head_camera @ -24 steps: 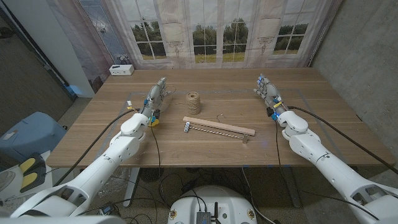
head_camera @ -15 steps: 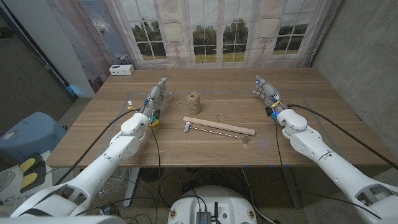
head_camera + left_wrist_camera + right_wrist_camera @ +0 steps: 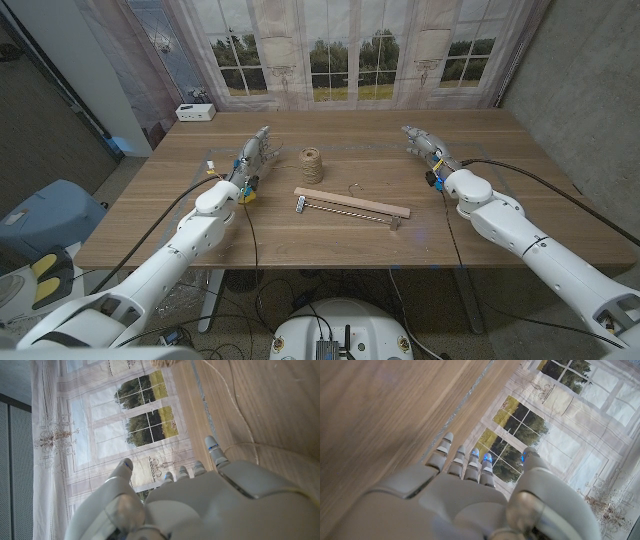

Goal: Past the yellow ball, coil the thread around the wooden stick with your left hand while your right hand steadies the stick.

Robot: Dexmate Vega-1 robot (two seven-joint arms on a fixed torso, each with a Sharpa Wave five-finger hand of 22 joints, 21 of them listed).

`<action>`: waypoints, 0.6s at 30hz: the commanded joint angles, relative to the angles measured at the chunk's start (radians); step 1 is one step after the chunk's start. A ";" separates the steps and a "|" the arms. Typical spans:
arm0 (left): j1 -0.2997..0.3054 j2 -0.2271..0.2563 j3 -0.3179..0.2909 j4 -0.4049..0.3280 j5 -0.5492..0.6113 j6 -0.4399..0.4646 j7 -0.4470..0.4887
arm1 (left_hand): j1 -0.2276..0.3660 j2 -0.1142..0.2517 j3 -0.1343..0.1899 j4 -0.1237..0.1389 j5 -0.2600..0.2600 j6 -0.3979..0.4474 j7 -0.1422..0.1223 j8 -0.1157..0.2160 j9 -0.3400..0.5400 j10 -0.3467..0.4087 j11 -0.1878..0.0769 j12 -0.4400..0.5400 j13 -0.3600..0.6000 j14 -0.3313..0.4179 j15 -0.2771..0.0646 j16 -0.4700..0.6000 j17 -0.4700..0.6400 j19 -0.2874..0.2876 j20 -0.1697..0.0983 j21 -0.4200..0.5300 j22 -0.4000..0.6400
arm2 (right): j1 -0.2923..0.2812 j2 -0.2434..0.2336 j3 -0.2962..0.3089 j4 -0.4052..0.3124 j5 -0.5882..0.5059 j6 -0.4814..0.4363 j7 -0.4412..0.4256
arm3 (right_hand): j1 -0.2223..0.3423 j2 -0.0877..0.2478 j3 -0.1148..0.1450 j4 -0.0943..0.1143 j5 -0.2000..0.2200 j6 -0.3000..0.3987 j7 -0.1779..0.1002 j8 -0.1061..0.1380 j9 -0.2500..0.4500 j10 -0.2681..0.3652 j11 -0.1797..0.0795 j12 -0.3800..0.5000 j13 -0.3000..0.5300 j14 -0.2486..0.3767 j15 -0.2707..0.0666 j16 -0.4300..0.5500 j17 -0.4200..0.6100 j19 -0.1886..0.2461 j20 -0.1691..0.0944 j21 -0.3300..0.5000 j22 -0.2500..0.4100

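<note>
**Both hands up and holding nothing, stick lying alone mid-desk**

The left hand (image 3: 252, 158) stands over the left half of the desk (image 3: 500, 225), fingers stretched out and apart toward the far edge, with nothing in its grasp. Its wrist camera looks along the back of the hand (image 3: 200, 500): the fingertips (image 3: 212, 450) reach out side by side against the window curtain, the thumb set off to one side. Just at its wrist, toward the near edge, a bit of the yellow ball (image 3: 247, 197) peeks out, mostly hidden by the arm.

The right hand (image 3: 422, 143) is over the right half of the desk, nearer the far edge, fingers straight and slightly spread, also empty. From its own wrist camera the hand (image 3: 470, 495) shows extended fingertips (image 3: 447, 440) above the wood grain.

Between the two hands, near the middle of the desk, the wooden stick (image 3: 352, 203) lies flat, slanting from the left toward the near right; neither hand touches it. A small metal piece (image 3: 301, 205) sits at its left end. A spool of twine (image 3: 313, 164) stands upright just beyond the stick, close to the left hand. The thread (image 3: 235, 407) trails loose across the desk in the left wrist view.

A small white box (image 3: 195, 112) sits at the far left corner.
</note>
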 commanded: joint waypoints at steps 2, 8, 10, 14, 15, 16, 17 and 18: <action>-0.016 0.001 0.010 0.012 -0.004 0.022 -0.019 | -0.007 0.001 -0.006 -0.003 0.004 0.000 -0.009 0.006 0.003 -0.010 0.009 0.011 0.003 0.014 0.010 0.012 0.004 -0.097 0.017 -0.006 0.003 | 0.010 -0.080 -0.042 -0.165 -0.101 -0.239 -0.053 | 0.015 0.010 0.008 -0.009 -0.005 0.047 0.003 0.016 0.003 0.039 0.002 0.010 0.003 0.030 -0.009 0.012 0.007 0.021 -0.003 0.011 0.005; -0.017 0.001 0.010 0.012 -0.005 0.024 -0.022 | -0.009 0.001 -0.007 -0.004 0.004 0.007 -0.008 0.007 0.003 -0.003 0.012 0.013 0.004 0.026 0.012 0.015 0.004 -0.091 0.020 -0.009 0.004 | 0.023 -0.105 -0.065 -0.224 -0.141 -0.332 -0.056 | 0.025 0.022 0.017 -0.014 -0.005 0.081 0.001 0.020 0.004 0.066 -0.005 0.013 0.003 0.062 -0.023 0.023 0.010 0.040 -0.007 0.016 0.005; -0.016 0.002 0.011 0.010 -0.006 0.026 -0.022 | -0.009 0.001 -0.008 -0.005 0.004 0.007 -0.007 0.007 0.003 -0.001 0.012 0.013 0.004 0.027 0.013 0.015 0.004 -0.090 0.020 -0.010 0.004 | 0.035 -0.121 -0.083 -0.254 -0.165 -0.382 -0.049 | 0.028 0.024 0.019 -0.015 -0.005 0.090 0.001 0.021 0.004 0.075 -0.007 0.015 0.004 0.067 -0.028 0.024 0.011 0.045 -0.007 0.017 0.005; -0.015 0.002 0.011 0.008 -0.006 0.026 -0.022 | -0.010 0.001 -0.008 -0.005 0.004 0.009 -0.007 0.006 0.003 0.001 0.013 0.013 0.004 0.034 0.015 0.016 0.005 -0.087 0.021 -0.012 0.004 | 0.059 -0.134 -0.111 -0.290 -0.198 -0.461 -0.036 | 0.035 0.030 0.025 -0.017 -0.005 0.112 0.002 0.024 0.004 0.091 -0.014 0.016 0.004 0.087 -0.038 0.032 0.013 0.054 -0.010 0.019 0.005; -0.014 0.002 0.011 0.007 -0.007 0.027 -0.022 | -0.011 0.001 -0.009 -0.005 0.004 0.009 -0.008 0.006 0.003 0.001 0.013 0.013 0.004 0.035 0.016 0.017 0.005 -0.086 0.021 -0.013 0.004 | 0.065 -0.137 -0.117 -0.299 -0.203 -0.482 -0.030 | 0.036 0.031 0.027 -0.018 -0.004 0.117 0.001 0.025 0.004 0.095 -0.016 0.017 0.004 0.090 -0.039 0.033 0.013 0.055 -0.011 0.020 0.005; -0.014 0.002 0.011 0.007 -0.007 0.027 -0.022 | -0.011 0.001 -0.009 -0.005 0.004 0.009 -0.008 0.006 0.003 0.001 0.014 0.013 0.004 0.036 0.017 0.017 0.005 -0.086 0.021 -0.013 0.004 | 0.071 -0.141 -0.124 -0.307 -0.209 -0.498 -0.024 | 0.040 0.032 0.029 -0.020 -0.004 0.123 0.002 0.026 0.004 0.102 -0.017 0.018 0.004 0.095 -0.041 0.035 0.013 0.057 -0.011 0.020 0.005; -0.014 0.002 0.011 0.007 -0.007 0.028 -0.023 | -0.011 0.001 -0.009 -0.005 0.004 0.009 -0.008 0.005 0.003 0.002 0.014 0.013 0.004 0.037 0.016 0.017 0.005 -0.085 0.021 -0.013 0.004 | 0.076 -0.143 -0.130 -0.315 -0.216 -0.517 -0.022 | 0.043 0.034 0.032 -0.021 -0.003 0.126 0.003 0.026 0.004 0.103 -0.016 0.018 0.004 0.098 -0.045 0.036 0.014 0.059 -0.012 0.020 0.005; -0.014 0.002 0.012 0.007 -0.007 0.028 -0.025 | -0.012 0.001 -0.009 -0.006 0.005 0.011 -0.007 0.006 0.003 0.003 0.013 0.014 0.004 0.041 0.018 0.018 0.005 -0.083 0.021 -0.014 0.005 | 0.080 -0.147 -0.137 -0.322 -0.224 -0.528 -0.017 | 0.045 0.035 0.033 -0.022 -0.003 0.128 0.002 0.025 0.004 0.107 -0.018 0.018 0.004 0.101 -0.045 0.037 0.014 0.061 -0.013 0.021 0.006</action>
